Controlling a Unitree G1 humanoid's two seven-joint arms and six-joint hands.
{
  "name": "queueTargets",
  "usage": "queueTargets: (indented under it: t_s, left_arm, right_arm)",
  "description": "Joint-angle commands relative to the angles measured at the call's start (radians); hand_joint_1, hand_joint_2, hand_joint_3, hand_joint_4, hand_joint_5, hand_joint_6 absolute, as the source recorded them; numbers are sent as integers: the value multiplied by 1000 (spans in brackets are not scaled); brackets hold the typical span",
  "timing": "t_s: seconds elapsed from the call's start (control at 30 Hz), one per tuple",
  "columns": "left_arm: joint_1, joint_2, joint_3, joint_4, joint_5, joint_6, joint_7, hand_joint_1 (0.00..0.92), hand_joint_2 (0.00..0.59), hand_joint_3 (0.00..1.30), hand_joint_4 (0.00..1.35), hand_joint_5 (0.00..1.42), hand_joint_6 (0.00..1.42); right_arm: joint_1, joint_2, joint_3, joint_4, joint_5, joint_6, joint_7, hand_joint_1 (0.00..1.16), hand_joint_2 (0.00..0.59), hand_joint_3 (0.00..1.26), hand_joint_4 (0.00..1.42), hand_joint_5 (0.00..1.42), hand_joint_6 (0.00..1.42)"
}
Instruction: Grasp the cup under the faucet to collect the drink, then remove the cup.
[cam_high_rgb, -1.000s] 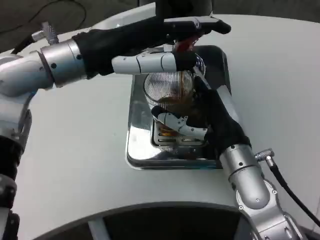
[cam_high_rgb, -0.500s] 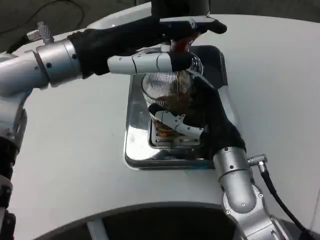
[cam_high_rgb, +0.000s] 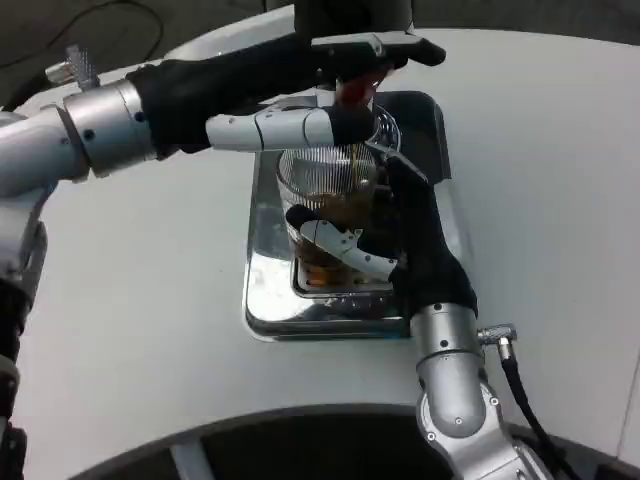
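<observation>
The right hand (cam_high_rgb: 385, 240) has its white and black fingers (cam_high_rgb: 345, 245) curled around the near side of the cup (cam_high_rgb: 325, 200), gripping it, with the black palm pressed against the cup's right wall. Inside those fingers the cup is a clear ribbed glass, standing upright and partly filled with brown drink, and a thin brown stream falls into it from the faucet (cam_high_rgb: 355, 92) directly above. Just over the cup's rim the left hand (cam_high_rgb: 300, 95) reaches across from the left, one finger (cam_high_rgb: 290, 128) stretched out level above the rim and another lying along the dark faucet lever (cam_high_rgb: 385, 47); whether it presses or merely rests there cannot be told. Beneath the right hand's fingers the cup stands on a shiny metal drip tray (cam_high_rgb: 262, 290), on the white table (cam_high_rgb: 130, 330).
</observation>
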Motion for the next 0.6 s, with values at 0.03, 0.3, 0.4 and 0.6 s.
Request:
queueTargets:
  t_s: [0.03,0.3,0.4,0.6]
  left_arm:
    - [52,24,0,24,22,0,-17,0,100,109,38,60,21]
    - [67,8,55,8,-32,-17,-2,0,100,100,50,89,45]
    - [79,-4,91,-14,-76,-28,12,0,99,96,50,96,62]
    - [103,-30,159,-73,-150,-30,26,0,98,86,50,128,90]
  right_arm:
    - [11,25,10,30,-10,0,-24,805,232,365,446,499,349]
    - [17,28,16,24,-18,-1,-54,810,240,401,489,541,397]
    - [25,25,14,12,-22,-1,-63,810,240,414,506,561,412]
    - [44,18,14,-13,-27,1,-72,806,247,437,528,583,430]
